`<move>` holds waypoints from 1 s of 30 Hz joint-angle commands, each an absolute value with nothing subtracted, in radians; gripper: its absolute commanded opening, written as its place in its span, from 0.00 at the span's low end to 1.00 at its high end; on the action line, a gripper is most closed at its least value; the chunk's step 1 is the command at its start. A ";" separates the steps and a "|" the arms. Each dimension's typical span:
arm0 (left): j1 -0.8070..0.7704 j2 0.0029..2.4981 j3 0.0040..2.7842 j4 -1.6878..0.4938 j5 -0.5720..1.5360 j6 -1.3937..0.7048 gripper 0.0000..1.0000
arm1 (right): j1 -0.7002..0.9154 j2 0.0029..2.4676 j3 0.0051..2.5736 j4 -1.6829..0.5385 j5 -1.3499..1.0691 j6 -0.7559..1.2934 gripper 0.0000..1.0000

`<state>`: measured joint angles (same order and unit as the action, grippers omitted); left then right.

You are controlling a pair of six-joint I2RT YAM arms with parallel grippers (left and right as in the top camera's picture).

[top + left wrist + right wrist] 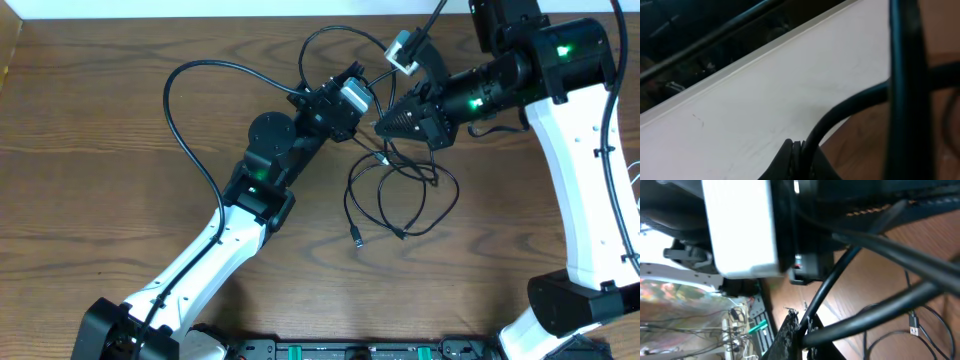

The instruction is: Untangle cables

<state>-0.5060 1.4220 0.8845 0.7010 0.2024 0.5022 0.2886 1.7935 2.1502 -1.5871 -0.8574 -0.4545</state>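
Black cable [845, 106] looms in both wrist views, pinched by the closed left gripper [796, 152] and closed right gripper [796, 327]; its loose loops and plug [357, 238] sprawl on the table [100, 120], just near of them.

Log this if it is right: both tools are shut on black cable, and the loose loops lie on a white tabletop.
Wrong on one count: the tabletop is brown wood, not white; the overhead view shows it. The left tool and right tool are both shut on black cable, and the loose loops lie on that tabletop.
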 commanded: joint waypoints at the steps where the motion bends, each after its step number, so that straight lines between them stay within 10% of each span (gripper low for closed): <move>1: -0.510 1.409 0.894 0.708 0.194 0.510 0.07 | 0.295 1.807 2.150 -1.575 -0.786 -0.422 0.01; 5: -0.510 1.409 0.894 0.707 0.194 0.504 0.14 | 0.294 1.807 2.150 -1.554 -0.765 -0.389 0.01; 8: -0.510 1.409 0.894 0.694 0.194 0.488 0.99 | 0.291 1.807 2.150 -1.527 -0.763 -0.377 0.01; 30: -0.510 1.409 0.894 0.508 0.194 0.488 1.00 | -0.168 1.806 2.196 -1.011 -0.640 0.074 0.01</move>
<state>-0.5076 1.4220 0.8848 0.5152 0.1993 0.4942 -0.1009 1.8061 2.1517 -1.0492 -0.6094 -0.0242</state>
